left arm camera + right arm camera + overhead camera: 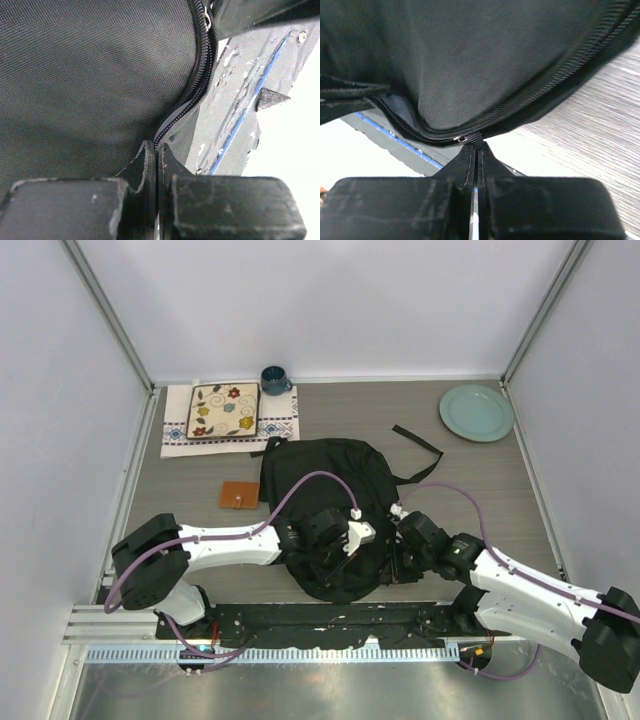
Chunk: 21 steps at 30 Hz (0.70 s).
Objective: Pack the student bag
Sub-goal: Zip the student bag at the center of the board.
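Bag: student bag [320, 475] lies flat at the centre of the table [490, 490]. Its 6 o'clock end reaches the black mounting rail [300, 624].
Bag contents: hidden. In the right wrist view the zipper [395, 117] is parted toward 9 o'clock, with pale lining in the gap; what lies inside cannot be told.
Left gripper [157, 155]: jaws pressed together on the bag's edge, where the zipper tape bends down to the fingertips.
Right gripper [476, 147]: jaws closed on the zipper's pull tab, right beside the small metal zipper slider [462, 138].
Strap [420, 445]: trails loose on the table from the bag toward 2 o'clock.
Mug [275, 378]: blue, upright at 12 o'clock near the rear wall; its inside cannot be made out.
Plate [476, 412]: teal, at 2 o'clock, whole face showing, well apart from the bag.
Flowered tile [224, 410]: on a patterned cloth [175, 440] at 10 o'clock; the cloth's near corner is close to the bag.
Brown card [240, 495]: flat, just beside the bag at 9 o'clock.
Open room: bare grey tabletop shows at 3 o'clock between the bag and the side frame, and in a narrower band at 12 o'clock.
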Each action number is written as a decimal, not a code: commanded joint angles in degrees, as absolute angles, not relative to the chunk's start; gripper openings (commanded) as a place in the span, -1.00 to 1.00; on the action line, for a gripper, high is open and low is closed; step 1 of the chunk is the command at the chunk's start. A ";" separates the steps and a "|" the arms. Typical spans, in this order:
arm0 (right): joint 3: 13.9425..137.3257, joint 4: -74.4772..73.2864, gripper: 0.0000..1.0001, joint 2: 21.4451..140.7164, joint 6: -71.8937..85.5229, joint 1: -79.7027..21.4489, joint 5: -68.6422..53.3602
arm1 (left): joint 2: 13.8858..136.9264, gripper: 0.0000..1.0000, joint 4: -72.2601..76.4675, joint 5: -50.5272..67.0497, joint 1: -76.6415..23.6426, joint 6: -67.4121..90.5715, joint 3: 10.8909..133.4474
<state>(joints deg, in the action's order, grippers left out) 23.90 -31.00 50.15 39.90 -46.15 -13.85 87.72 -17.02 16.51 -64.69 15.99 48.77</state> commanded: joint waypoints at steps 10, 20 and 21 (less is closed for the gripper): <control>39.45 -45.27 -0.99 54.22 50.63 -46.14 22.58 | 84.29 -1.00 -18.55 14.41 -64.68 15.82 44.12; 47.98 -39.29 -1.00 67.58 37.72 -36.66 23.82 | 84.90 -1.00 -17.93 15.55 -65.65 16.00 44.03; 49.29 -39.11 -0.99 68.46 37.01 -35.69 24.43 | 84.82 -1.00 -18.10 15.56 -65.65 16.00 43.95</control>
<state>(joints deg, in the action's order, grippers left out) 44.49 -43.86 66.17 43.00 -39.44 17.93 85.45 -15.29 15.05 -65.06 16.27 45.25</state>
